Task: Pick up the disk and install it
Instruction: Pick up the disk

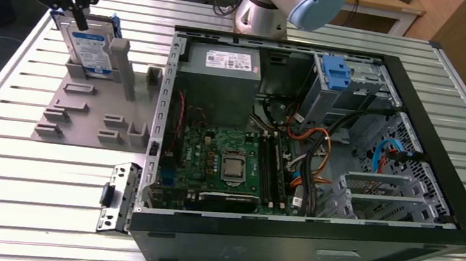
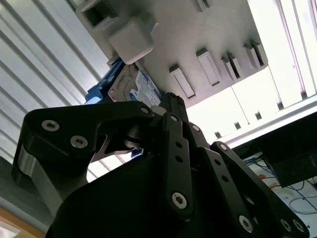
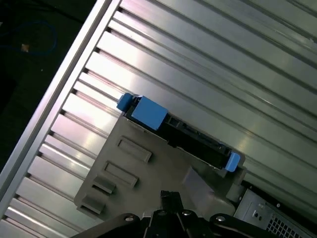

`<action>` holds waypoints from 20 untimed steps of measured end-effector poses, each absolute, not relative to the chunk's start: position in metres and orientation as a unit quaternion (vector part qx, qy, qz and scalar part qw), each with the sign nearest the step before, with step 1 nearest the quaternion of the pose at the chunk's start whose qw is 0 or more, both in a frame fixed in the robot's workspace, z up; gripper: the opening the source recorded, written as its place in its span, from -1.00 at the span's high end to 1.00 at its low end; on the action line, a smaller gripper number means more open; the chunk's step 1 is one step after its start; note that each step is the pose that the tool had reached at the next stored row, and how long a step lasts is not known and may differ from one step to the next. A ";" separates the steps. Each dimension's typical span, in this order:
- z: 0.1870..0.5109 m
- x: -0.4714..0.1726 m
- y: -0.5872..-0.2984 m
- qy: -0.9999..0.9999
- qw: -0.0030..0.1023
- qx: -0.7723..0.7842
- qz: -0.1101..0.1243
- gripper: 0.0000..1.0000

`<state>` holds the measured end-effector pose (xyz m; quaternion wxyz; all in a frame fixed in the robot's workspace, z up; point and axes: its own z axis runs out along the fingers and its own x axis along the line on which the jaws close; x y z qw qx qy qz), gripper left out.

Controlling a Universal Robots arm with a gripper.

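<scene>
We see a slatted metal desk (image 1: 9, 147) carrying an open computer case (image 1: 289, 254) in the middle and right of the exterior view. Inside the case lie a green motherboard (image 1: 221, 161) and a grey power supply (image 1: 221, 72) with a white sticker. A grey holder plate (image 1: 89, 113) lies just left of the case. The disk (image 1: 89, 49) stands upright in a slot at the far left end of that plate, well outside the case. In the first wrist view we look down on its dark top edge (image 3: 193, 141), with the blue bracket showing at both ends. The claw (image 1: 73, 9) hangs right at the top of the disk, and it is together, not clamped on the disk. By our reading the pick-up is only at its start, since the disk sits in its slot. The install is all left to do: the drive cage under the blue latch (image 1: 335, 71), at the far right of the case, holds no such disk that we can see
</scene>
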<state>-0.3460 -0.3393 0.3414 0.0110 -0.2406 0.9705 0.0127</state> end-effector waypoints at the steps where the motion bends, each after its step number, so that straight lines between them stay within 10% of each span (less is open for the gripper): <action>1: 0.341 -0.346 -0.339 0.969 0.011 -0.245 0.013 0.80; 20: 0.341 -0.346 -0.339 0.946 0.010 -0.325 0.014 0.80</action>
